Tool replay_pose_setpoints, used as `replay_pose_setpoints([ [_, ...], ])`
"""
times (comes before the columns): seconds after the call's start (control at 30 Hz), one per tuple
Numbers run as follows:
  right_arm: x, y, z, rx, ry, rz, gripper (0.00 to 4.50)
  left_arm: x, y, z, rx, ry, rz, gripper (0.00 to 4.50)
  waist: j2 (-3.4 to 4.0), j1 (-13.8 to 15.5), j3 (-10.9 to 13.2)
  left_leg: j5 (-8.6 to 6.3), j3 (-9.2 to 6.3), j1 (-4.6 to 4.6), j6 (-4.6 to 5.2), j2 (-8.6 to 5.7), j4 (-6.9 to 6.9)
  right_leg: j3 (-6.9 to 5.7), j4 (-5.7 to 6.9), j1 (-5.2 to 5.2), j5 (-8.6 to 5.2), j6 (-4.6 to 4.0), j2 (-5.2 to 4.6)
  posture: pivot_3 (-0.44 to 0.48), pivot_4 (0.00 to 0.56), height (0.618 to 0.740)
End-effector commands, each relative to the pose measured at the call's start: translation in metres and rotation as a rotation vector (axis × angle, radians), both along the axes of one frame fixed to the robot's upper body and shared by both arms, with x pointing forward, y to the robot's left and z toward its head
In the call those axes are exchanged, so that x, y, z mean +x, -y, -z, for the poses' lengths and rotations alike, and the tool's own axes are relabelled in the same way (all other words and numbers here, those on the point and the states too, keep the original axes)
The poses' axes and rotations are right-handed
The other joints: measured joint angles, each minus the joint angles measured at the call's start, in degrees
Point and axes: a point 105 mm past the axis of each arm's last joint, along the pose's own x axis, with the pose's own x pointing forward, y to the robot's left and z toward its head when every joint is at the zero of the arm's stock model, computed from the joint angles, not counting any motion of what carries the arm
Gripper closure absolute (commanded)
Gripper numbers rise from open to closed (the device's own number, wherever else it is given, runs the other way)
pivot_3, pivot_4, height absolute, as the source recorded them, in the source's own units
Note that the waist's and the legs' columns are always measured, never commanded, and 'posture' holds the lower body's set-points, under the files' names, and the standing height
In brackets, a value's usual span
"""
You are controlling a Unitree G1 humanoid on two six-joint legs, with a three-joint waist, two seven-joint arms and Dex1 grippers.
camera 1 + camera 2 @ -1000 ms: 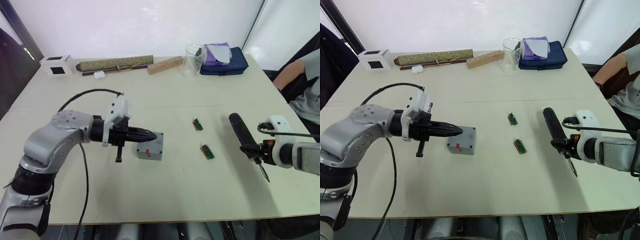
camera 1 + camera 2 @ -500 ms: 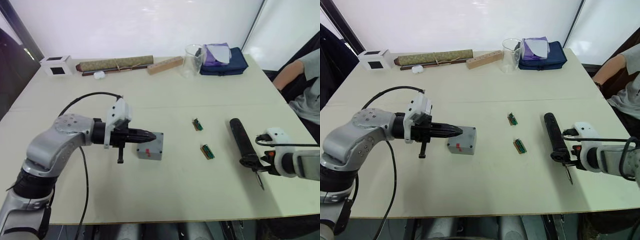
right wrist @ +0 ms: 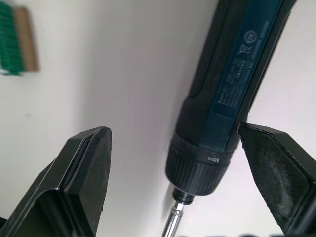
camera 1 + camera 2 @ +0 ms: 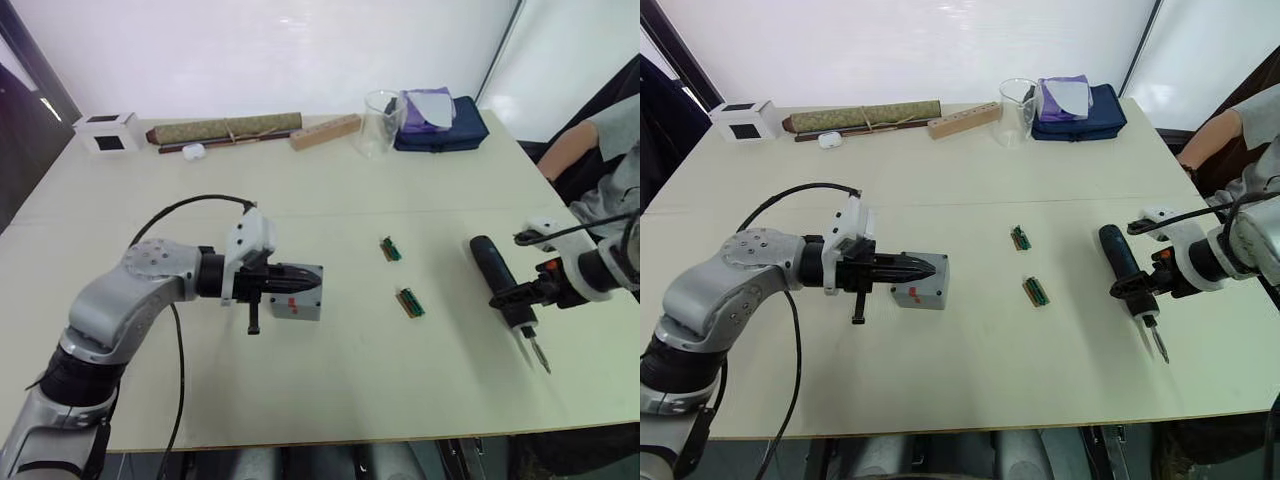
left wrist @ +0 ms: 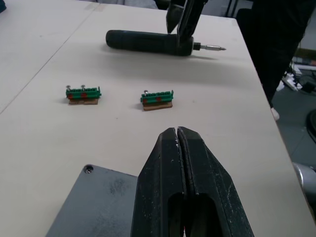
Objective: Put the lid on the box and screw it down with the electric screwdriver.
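Left tool (image 5: pixel 177 132): I see its two black fingers pressed together, nothing between them. It lies over the top of the grey box, tips near the box's far edge.
Box (image 4: pixel 921 281): I see it on the counter, left of the middle, with a red mark on the side that faces me. Its top is a flat grey plate with a screw at one corner in the left wrist view; I cannot tell if that plate is the lid.
Right tool (image 3: pixel 173 163): its fingers stand wide apart, one on each side of the screwdriver's front end. One finger seems to touch the screwdriver's body and the other is clear of it, so I do not see a grip.
Electric screwdriver (image 4: pixel 1127 277): it lies flat on the counter at my right side, with the thin metal bit pointing toward the near edge.
Green terminal blocks (image 4: pixel 1037 290): two small pieces lie on the counter between the box and the screwdriver, apart from both.
Counter (image 4: pixel 970 190): pale and wide. Along its far edge are a white cube (image 4: pixel 741 118), a long rolled bundle (image 4: pixel 863 115), a wooden block (image 4: pixel 964 119), a clear beaker (image 4: pixel 1017 98) and a dark blue pouch (image 4: pixel 1080 113).
Person (image 4: pixel 1225 130): an arm shows beyond the right end of the counter.
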Motion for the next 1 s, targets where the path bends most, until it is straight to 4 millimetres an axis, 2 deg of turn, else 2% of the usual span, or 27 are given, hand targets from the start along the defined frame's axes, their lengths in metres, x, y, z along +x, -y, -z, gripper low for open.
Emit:
replay_pose_setpoints([
  [0.03,-0.002,0.000,0.016,0.018,-0.071,-0.038,0.10,-0.005,-0.001,-0.009,-0.017,0.042,-0.013,4.50,0.00,0.2,0.0,0.00,0.00,0.00,0.00,0.00,0.00,0.00,0.00,0.00,0.00,0.00,0.00,0.000,0.150,0.740],
  [0.2,-0.001,0.005,0.031,-0.004,-0.125,-0.048,0.10,-0.008,0.001,-0.010,-0.026,0.043,-0.024,4.50,0.01,0.2,0.0,0.00,-0.04,0.00,0.00,0.00,-0.02,-0.02,0.05,-0.02,0.00,0.00,0.00,0.000,0.150,0.740],
  [0.53,-0.005,0.013,0.052,-0.034,-0.227,-0.064,0.10,-0.005,0.001,-0.010,-0.031,0.039,-0.037,4.50,-0.53,0.4,-0.3,-0.04,-0.14,0.03,0.04,-0.01,0.39,-0.13,0.04,0.32,0.01,0.00,0.00,0.000,0.150,0.740],
  [0.63,-0.003,0.007,0.057,-0.027,-0.251,-0.074,0.71,-0.006,0.003,-0.009,-0.038,0.036,-0.038,4.50,-0.72,0.4,-0.4,-0.05,-0.22,0.12,0.04,-0.01,0.41,-0.19,-0.01,0.49,0.01,0.00,0.00,0.000,0.150,0.740],
  [0.7,-0.002,0.000,0.061,-0.027,-0.267,-0.094,1.47,-0.007,0.003,-0.009,-0.039,0.035,-0.038,4.50,-0.76,0.5,-0.4,-0.05,-0.26,0.18,0.04,-0.01,0.41,-0.24,-0.04,0.58,0.00,-0.01,-0.01,0.000,0.150,0.740],
  [0.73,-0.003,-0.002,0.062,-0.029,-0.277,-0.108,1.58,-0.008,0.004,-0.008,-0.039,0.035,-0.039,4.50,-0.78,0.5,-0.4,-0.05,-0.28,0.19,0.04,-0.01,0.41,-0.26,-0.04,0.60,0.00,-0.01,-0.01,0.000,0.150,0.740],
  [0.77,-0.004,-0.003,0.064,-0.030,-0.287,-0.110,2.00,-0.008,0.004,-0.008,-0.039,0.035,-0.040,4.50,-0.79,0.5,-0.4,-0.06,-0.31,0.20,0.04,0.00,0.41,-0.29,-0.04,0.61,0.00,-0.01,-0.01,0.000,0.150,0.740],
  [0.83,-0.005,-0.004,0.066,-0.038,-0.304,-0.113,2.24,-0.008,0.003,-0.008,-0.036,0.040,-0.045,4.50,-0.81,0.3,-0.5,-0.06,-0.33,0.22,0.05,0.00,0.40,-0.31,-0.03,0.63,0.00,-0.02,-0.01,0.000,0.150,0.740],
  [1.0,-0.004,-0.002,0.065,-0.044,-0.307,-0.118,2.32,-0.009,0.004,-0.008,-0.039,0.040,-0.051,4.50,-0.83,0.5,-0.5,-0.08,-0.37,0.26,0.07,0.00,0.40,-0.35,-0.04,0.70,-0.01,-0.02,0.00,0.000,0.150,0.740],
])
